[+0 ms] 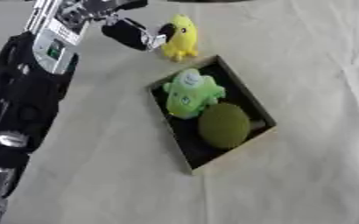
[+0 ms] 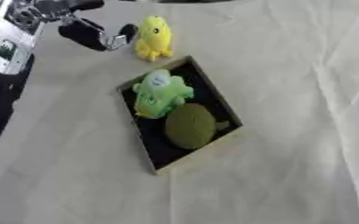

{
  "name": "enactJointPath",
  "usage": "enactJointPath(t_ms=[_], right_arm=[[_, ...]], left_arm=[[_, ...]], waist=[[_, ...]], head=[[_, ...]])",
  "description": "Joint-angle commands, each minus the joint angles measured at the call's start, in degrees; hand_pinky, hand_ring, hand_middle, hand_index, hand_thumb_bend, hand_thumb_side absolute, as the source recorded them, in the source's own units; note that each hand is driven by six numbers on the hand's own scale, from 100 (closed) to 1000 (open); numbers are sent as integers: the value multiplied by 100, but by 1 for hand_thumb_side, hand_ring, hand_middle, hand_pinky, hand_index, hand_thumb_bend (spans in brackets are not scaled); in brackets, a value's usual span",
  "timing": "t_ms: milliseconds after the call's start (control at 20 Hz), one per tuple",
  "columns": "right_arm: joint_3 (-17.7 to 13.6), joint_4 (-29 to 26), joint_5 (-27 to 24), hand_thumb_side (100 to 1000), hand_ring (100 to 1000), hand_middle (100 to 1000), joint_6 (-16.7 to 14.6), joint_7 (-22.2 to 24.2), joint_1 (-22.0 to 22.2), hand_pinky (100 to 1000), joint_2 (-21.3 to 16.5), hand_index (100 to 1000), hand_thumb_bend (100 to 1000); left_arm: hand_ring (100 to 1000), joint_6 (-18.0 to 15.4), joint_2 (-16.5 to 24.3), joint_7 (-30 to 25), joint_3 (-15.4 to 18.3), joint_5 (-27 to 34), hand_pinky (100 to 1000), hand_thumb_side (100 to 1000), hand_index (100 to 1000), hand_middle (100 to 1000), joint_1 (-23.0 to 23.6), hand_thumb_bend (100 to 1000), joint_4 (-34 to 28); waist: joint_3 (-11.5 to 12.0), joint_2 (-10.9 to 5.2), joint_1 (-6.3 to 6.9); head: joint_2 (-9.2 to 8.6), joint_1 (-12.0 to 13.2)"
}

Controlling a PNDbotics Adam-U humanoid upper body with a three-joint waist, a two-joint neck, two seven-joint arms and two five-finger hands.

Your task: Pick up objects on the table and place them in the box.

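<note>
Counter [image 1: 313,183], cloth-covered, carried 1 box [image 1: 264,114]: shallow, dark inside, pale rim, long axis running diagonal from upper-left to lower-right in the views. Inside it were 2 items already: 1 green plush toy [image 1: 188,92] at the far end, partly propped on the box's left wall, and 1 olive-green round cushion-like thing [image 1: 224,125] just below it, touching it. Outside the box was 1 yellow plush toy [image 1: 181,38], upright, just beyond the box's far corner, not touching it as far as could be seen. Left hand [image 1: 129,34] came in from upper left, w/ fingers open at the yellow toy's left side; didn't look clamped on it, though contact on the far side was hidden. Key relation: box lay directly toward the robot from the toy, so the coming move was prob. a short carry back and down into the free near end. Left arm was the only one near; right hand was not in view.
</note>
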Motion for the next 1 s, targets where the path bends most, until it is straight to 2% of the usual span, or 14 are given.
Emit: enactJointPath(t_ms=[50, 150, 250, 500, 600, 750, 850, 1000], right_arm=[[-14, -81, -35, 531, 867, 623, -12, 29, -88, 903, -104, 774, 100], [-8, -81, -39, 531, 867, 622, -6, 44, -103, 903, -95, 774, 100], [-4, -81, -43, 531, 867, 622, -3, 57, -120, 903, -88, 774, 100], [-1, -81, -46, 531, 867, 621, 11, 82, -141, 904, -82, 774, 100], [4, -81, -51, 531, 867, 621, 17, 93, -157, 904, -74, 774, 100], [12, -81, -62, 531, 867, 620, 31, 107, -180, 904, -58, 773, 100], [16, -81, -70, 530, 867, 620, 35, 116, -195, 904, -49, 773, 100], [17, -81, -79, 529, 866, 618, 47, 122, -202, 904, -37, 773, 100]], left_arm=[[924, -137, 98, -221, 259, -169, 968, 330, 972, 860, -240, 100, 301], [923, -88, 28, -188, 408, -310, 968, 315, 971, 859, -324, 100, 535], [925, -57, -31, -97, 508, -456, 969, 362, 972, 862, -403, 100, 773], [940, -145, -111, 145, 604, -827, 981, 498, 973, 874, -546, 100, 1373], [946, -176, -150, 230, 646, -976, 987, 629, 966, 873, -587, 100, 1601], [951, -249, -216, 258, 697, -1196, 996, 772, 963, 870, -630, 100, 1879], [952, -322, -262, 252, 732, -1348, 1000, 824, 961, 871, -661, 100, 2017], [952, -506, -322, 288, 816, -1577, 1000, 835, 963, 872, -692, 100, 2152]], waist=[[-27, -98, -4], [-57, -74, 1], [-93, -49, 8], [-158, 14, 33], [-172, 29, 39], [-202, 48, 45], [-229, 59, 51], [-266, 76, 59]], head=[[-90, 59], [-109, 95], [-130, 138], [-154, 207], [-166, 227], [-200, 249], [-213, 264], [-237, 277]])
